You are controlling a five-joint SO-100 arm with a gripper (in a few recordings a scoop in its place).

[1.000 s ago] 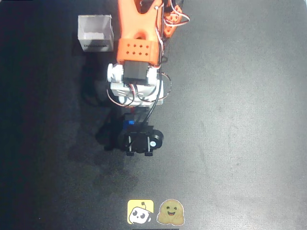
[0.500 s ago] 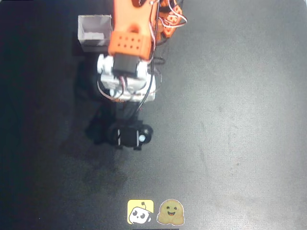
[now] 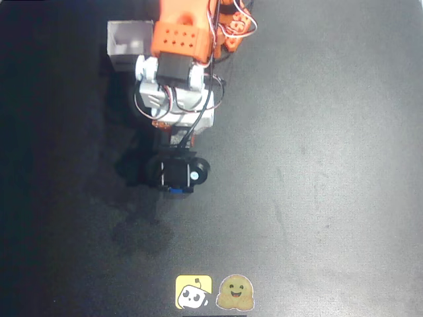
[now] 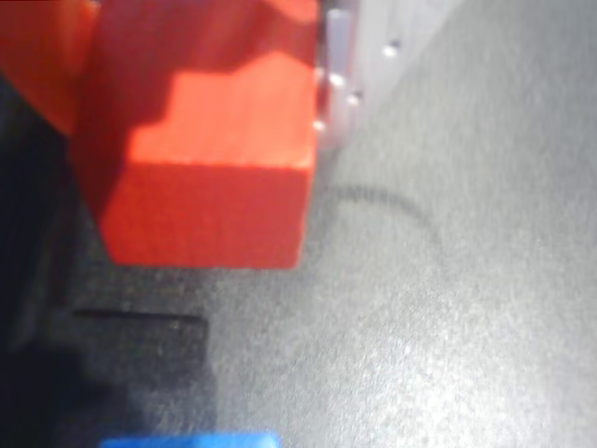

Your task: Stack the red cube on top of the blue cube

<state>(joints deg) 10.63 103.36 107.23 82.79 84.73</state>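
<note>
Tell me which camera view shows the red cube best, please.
The wrist view: the red cube is large there, its top and front faces clear, held above the table near the blue cube. In the overhead view the arm covers it, so I cannot make it out.

The red cube [image 4: 210, 168] fills the upper left of the wrist view: matte, sharp-edged, half in shadow, raised off the dark counter [image 4: 466, 308]. The blue cube [image 4: 191, 440] shows as a bright strip at the bottom edge there, and in the overhead view as a sliver [image 3: 176, 190] under the arm.
</note>
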